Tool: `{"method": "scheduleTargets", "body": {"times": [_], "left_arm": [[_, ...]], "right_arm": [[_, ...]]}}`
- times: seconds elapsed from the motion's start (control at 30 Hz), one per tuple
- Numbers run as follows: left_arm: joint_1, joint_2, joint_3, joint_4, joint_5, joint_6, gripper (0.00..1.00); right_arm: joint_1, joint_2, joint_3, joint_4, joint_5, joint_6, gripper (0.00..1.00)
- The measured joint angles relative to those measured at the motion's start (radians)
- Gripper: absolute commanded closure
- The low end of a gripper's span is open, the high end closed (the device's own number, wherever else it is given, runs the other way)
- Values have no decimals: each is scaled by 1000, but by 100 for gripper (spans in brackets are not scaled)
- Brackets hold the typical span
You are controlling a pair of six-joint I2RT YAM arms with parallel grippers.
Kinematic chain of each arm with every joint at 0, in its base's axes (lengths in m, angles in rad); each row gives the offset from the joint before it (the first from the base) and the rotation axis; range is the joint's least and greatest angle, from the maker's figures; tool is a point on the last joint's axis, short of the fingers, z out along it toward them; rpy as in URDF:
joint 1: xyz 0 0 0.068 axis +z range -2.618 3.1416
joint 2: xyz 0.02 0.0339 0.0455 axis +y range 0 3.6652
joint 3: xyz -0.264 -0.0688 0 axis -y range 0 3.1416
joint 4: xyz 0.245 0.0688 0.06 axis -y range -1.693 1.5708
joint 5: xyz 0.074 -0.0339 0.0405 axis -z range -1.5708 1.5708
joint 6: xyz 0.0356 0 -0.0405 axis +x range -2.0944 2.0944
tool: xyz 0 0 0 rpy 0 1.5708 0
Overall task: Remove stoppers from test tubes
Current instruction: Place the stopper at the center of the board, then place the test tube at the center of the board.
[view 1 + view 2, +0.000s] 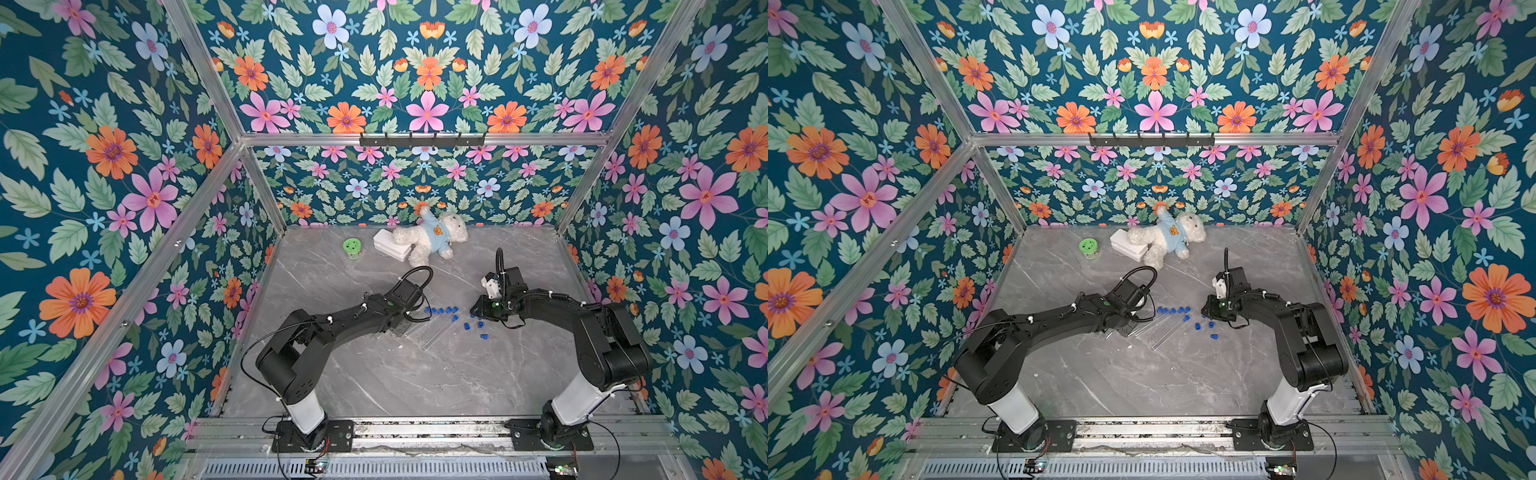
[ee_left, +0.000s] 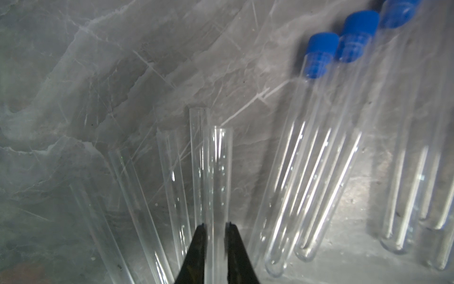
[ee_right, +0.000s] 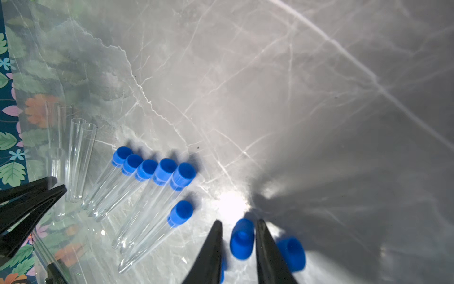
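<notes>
In the left wrist view my left gripper (image 2: 216, 225) is shut on a clear, unstoppered test tube (image 2: 218, 172) that points away from the jaws. Several more open tubes (image 2: 172, 172) lie beside it on the marble. Test tubes with blue stoppers (image 2: 321, 51) lie further over. In the right wrist view my right gripper (image 3: 239, 221) is open, with a loose blue stopper (image 3: 242, 239) between its fingers and a gap on one side. Another loose stopper (image 3: 291, 253) lies next to it. Several stoppered tubes (image 3: 147, 169) lie in a row nearby. In both top views the grippers (image 1: 401, 330) (image 1: 473, 311) flank the tubes.
At the back of the marble table (image 1: 374, 374) stand a green round lid (image 1: 353, 247), a stack of white boxes (image 1: 390, 245) and a white teddy bear (image 1: 432, 237). Floral walls with aluminium posts enclose three sides. Loose blue stoppers (image 1: 481, 325) are scattered by the right arm.
</notes>
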Motion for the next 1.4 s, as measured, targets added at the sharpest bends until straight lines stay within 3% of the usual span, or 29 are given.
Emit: {"method": "scheduleTargets", "body": {"times": [0.4,0.7,1.4], "left_arm": [[1,22,11,-2,7,0,100],[0,61,35,-1,7,4,100],[0,79,40,5,7,4,81]], "right_arm": [[15,-102,-28,20,-4,-6,53],[25,-201,-82,70,-12,-6,51],[24,-374,-166,154,42,-2,47]]}}
